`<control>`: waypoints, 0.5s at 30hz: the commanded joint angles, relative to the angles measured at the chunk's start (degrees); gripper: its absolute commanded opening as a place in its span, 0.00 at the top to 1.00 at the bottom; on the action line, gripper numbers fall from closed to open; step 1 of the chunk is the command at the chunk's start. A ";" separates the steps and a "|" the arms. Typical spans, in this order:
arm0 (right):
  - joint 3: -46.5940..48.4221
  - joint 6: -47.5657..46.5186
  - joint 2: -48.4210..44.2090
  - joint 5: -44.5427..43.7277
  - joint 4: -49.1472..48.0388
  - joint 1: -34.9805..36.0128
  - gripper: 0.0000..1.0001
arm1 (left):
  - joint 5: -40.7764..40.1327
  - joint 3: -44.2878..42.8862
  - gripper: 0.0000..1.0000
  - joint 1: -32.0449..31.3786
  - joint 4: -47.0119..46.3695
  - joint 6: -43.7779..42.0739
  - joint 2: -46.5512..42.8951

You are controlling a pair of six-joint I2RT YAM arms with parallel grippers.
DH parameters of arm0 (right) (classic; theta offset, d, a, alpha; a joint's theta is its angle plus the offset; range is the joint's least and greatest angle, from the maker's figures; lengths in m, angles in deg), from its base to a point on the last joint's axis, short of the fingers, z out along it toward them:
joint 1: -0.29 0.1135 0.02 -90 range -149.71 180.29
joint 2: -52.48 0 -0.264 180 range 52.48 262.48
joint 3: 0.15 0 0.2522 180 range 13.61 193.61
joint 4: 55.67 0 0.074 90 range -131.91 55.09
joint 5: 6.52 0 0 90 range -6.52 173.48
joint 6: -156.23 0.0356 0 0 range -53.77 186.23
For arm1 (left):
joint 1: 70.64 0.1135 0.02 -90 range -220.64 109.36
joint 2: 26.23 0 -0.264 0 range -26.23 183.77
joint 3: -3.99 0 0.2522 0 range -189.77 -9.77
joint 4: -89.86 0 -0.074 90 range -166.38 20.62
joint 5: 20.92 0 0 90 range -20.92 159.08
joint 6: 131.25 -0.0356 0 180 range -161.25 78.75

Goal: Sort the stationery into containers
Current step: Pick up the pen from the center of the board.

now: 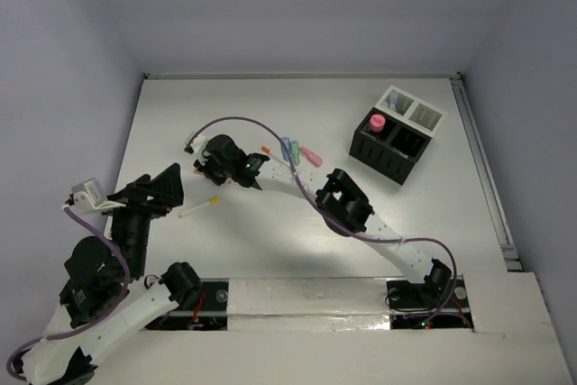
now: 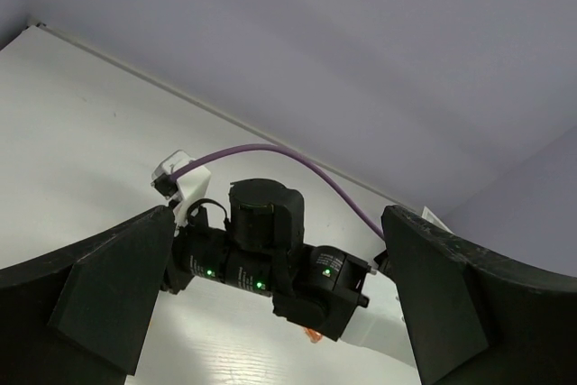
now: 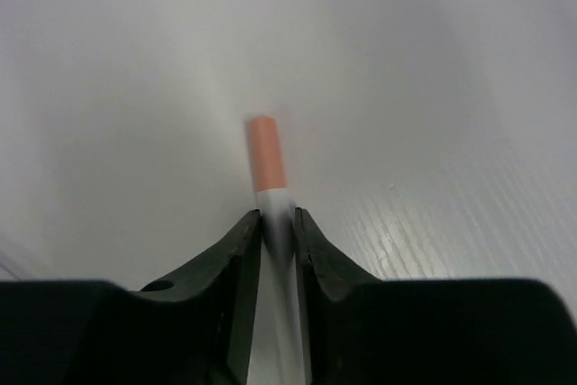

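Holding arm: we find the right gripper stretched across to the left half of the table, its jaws clamped on an orange-capped pen.
Held item: we see the white barrel pinched between the two black fingers, the orange cap pointing away from the wrist. It appears to sit low over the white surface; we cannot confirm contact. Overhead, the wrist hides it.
Left gripper: jaws wide apart, facing the right arm's wrist, near the table's left edge.
Yellow-tipped pen: lying flat on the table, just beside the left gripper, between it and the right wrist.
Loose row: we count an orange-tipped piece, a green marker, a blue marker and a pink marker, lying side by side on the table just right of the right wrist.
Black box: on the right half of the table, near the pink end of the row, divided into open compartments. A pink-topped cylinder stands upright in the compartment at its far-left corner.
White tray: two cells, touching the far side of the black box.
Cable: a purple cable loops from the right wrist over the table and runs back along the arm.
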 commanded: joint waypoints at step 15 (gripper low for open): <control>-26.21 5.76 -17.20 -0.10 -20.06 -3.20 1.00 | 0.20 0.33 0.01 0.13 -1.60 0.14 0.33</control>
